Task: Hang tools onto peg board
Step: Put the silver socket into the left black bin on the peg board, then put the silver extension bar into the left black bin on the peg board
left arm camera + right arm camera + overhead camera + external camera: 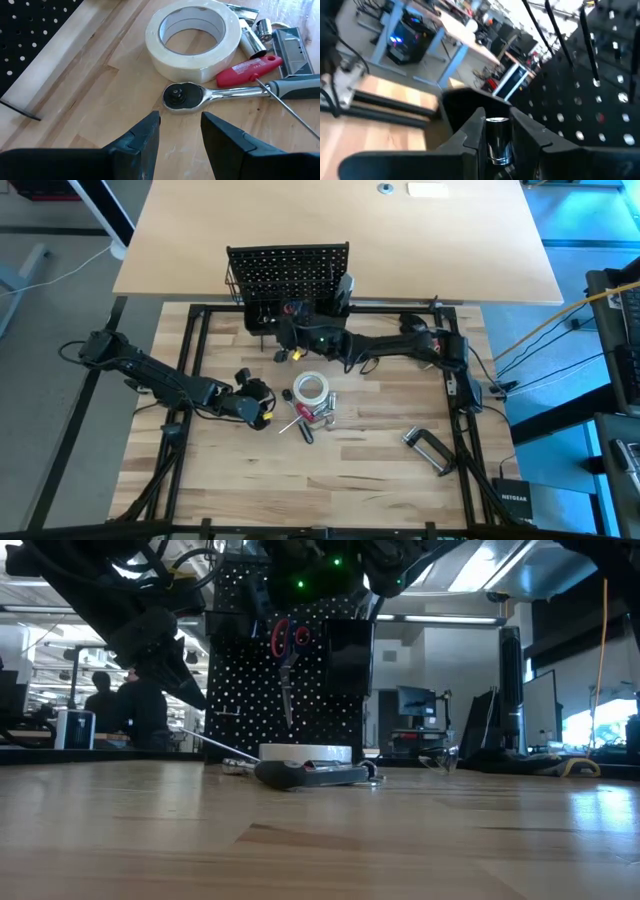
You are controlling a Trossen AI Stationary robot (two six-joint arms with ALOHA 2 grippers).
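The black peg board (288,272) stands upright at the table's far side, and the red-handled scissors (287,648) hang on it beside a black cup (346,655). My right gripper (498,131) is close in front of the board, above a black cup (470,104), shut on a small silver metal bit (498,136). My left gripper (180,129) is open and empty, low over the table just short of a ratchet wrench's head (181,95). The white tape roll (192,37) lies flat beyond it. The silver C-clamp (429,448) lies flat at the near right. My right gripper pinches the small silver bit by its round sides (490,142) between its two fingers. The bit stands out between the fingertips, lifted clear of the table, next to the peg board's face (600,75).
A red-handled screwdriver (249,68), silver sockets (260,31) and a grey-handled tool (295,87) lie bunched by the tape roll. A bare pale tabletop (340,220) lies behind the board. A person (140,705) shows in the room beyond.
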